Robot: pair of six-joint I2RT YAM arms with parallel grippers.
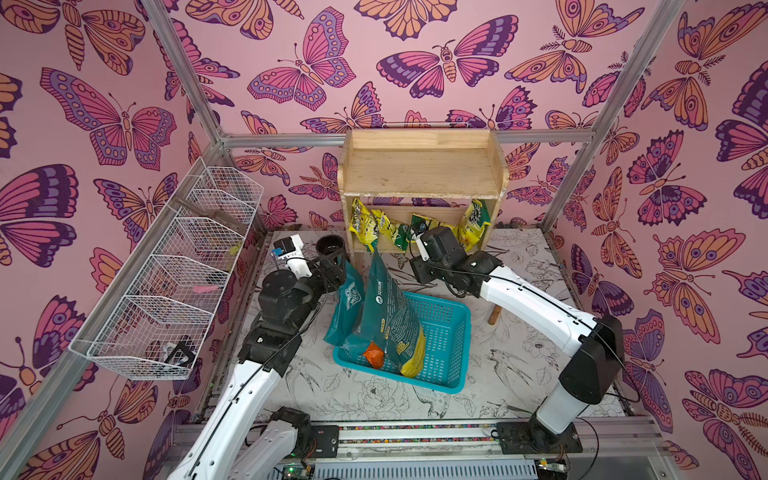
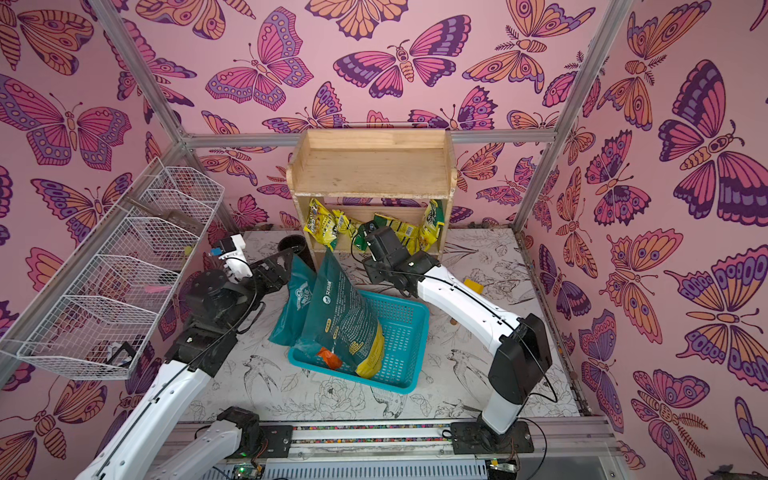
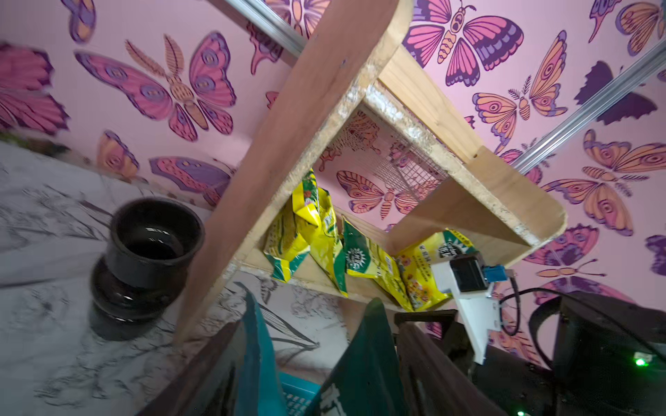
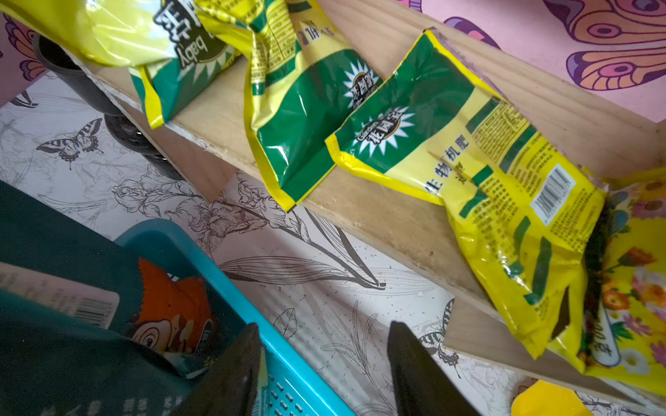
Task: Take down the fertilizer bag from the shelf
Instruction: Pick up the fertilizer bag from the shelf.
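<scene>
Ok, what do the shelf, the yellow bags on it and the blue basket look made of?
The shelf looks like bare, unpainted wood: visible grain and rough, chipped edges. The bags seem to be glossy printed plastic film, creased and catching glare. The basket looks like moulded plastic, teal and fairly matte, with perforated walls.

The shelf (image 1: 422, 168), of pale unpainted wood with two tiers and raised back and side rims on top, stands upright at the back of the bench (image 1: 519, 374). Several crumpled yellow-and-green fertilizer bags (image 4: 468, 155) lie slumped and overlapping on its lower tier, some corners overhanging the front edge.
</scene>
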